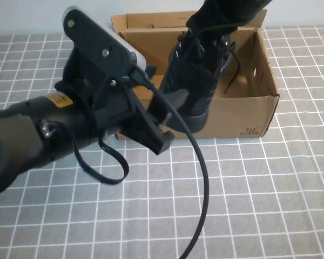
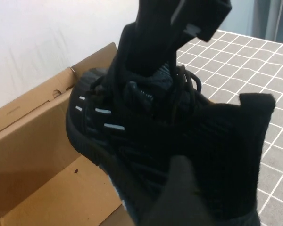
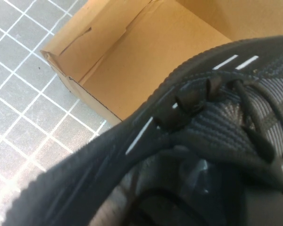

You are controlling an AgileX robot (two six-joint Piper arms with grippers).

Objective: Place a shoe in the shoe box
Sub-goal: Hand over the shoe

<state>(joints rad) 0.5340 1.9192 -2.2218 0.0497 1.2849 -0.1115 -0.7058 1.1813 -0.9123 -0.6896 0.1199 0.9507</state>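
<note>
High view: the left gripper point(image 1: 170, 116) hangs at the box's point(image 1: 248, 110) front wall, jaws opening at the shoe's point(image 1: 197, 75) heel. The shoe hangs tilted over the open box, while the right gripper point(image 1: 213, 32) grips its collar from above.

Matt mesh shoe point(image 1: 191, 81), corrugated cardboard box point(image 1: 248, 110)

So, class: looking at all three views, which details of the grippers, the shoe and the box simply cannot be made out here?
- High view: the left gripper tips lie dark against the shoe, so their grip is unclear.
- High view: the right gripper is lost in the shoe's collar.
- Left wrist view: the shoe box floor is partly hidden by the shoe.
- Right wrist view: the shoe's sole faces away.
</note>
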